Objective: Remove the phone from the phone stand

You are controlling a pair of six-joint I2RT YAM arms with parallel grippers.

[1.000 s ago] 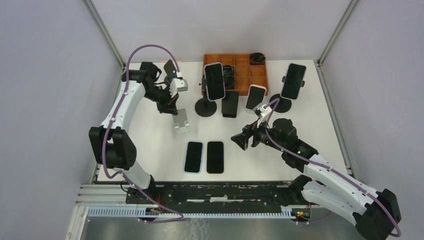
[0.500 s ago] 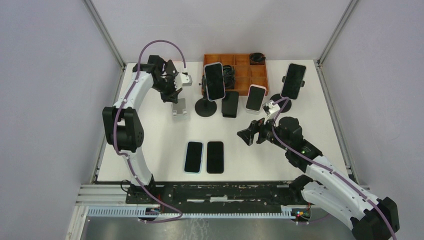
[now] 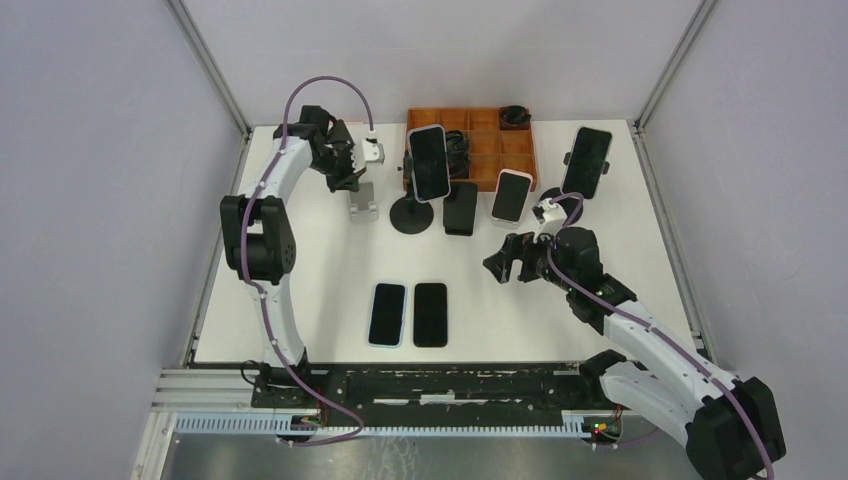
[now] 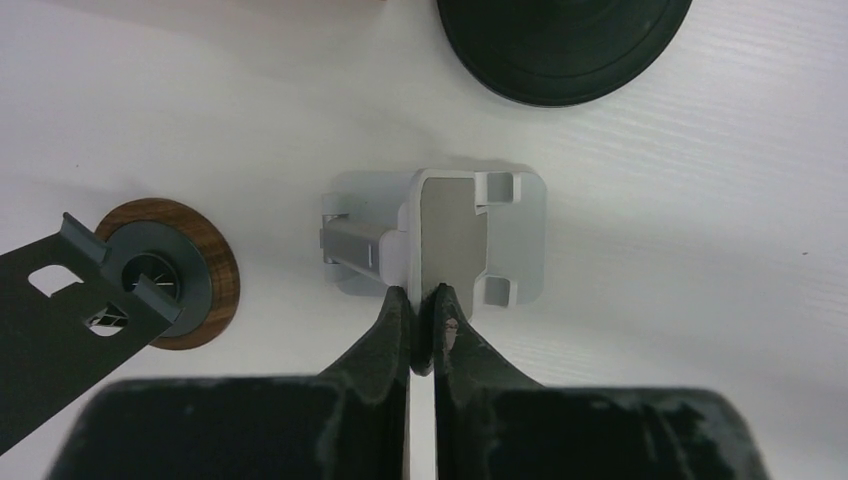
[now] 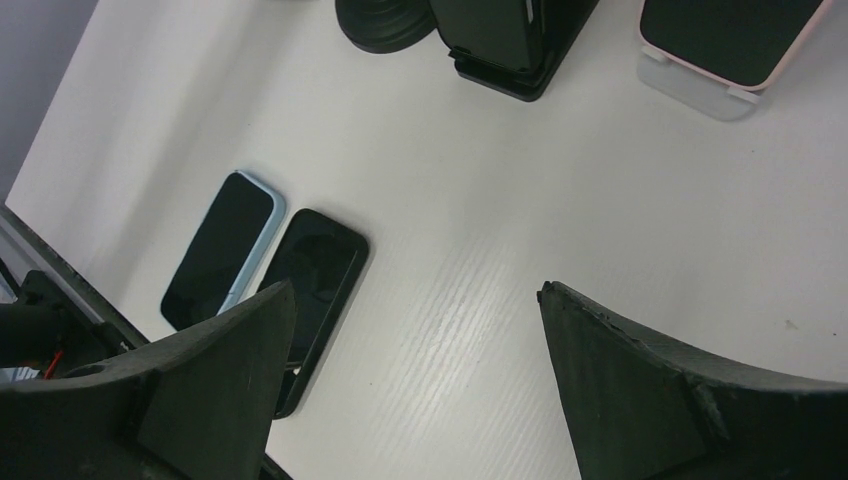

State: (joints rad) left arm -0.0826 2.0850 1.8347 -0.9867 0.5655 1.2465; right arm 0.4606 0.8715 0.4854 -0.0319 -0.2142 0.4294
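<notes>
Just beyond the right gripper (image 3: 503, 262), whose jaws are spread wide and hold nothing, the pink-cased phone (image 3: 511, 195) leans on its clear stand (image 5: 700, 88), apart from the fingers. Close on its left a black phone (image 3: 460, 208) sits in a black stand (image 5: 500, 75), and the orange tray (image 3: 470, 110) lies behind. Bare table (image 3: 320, 270) separates gripper and phone. Far left, the left gripper (image 4: 421, 297) is pinched tight on a grey stand (image 4: 510, 235).
</notes>
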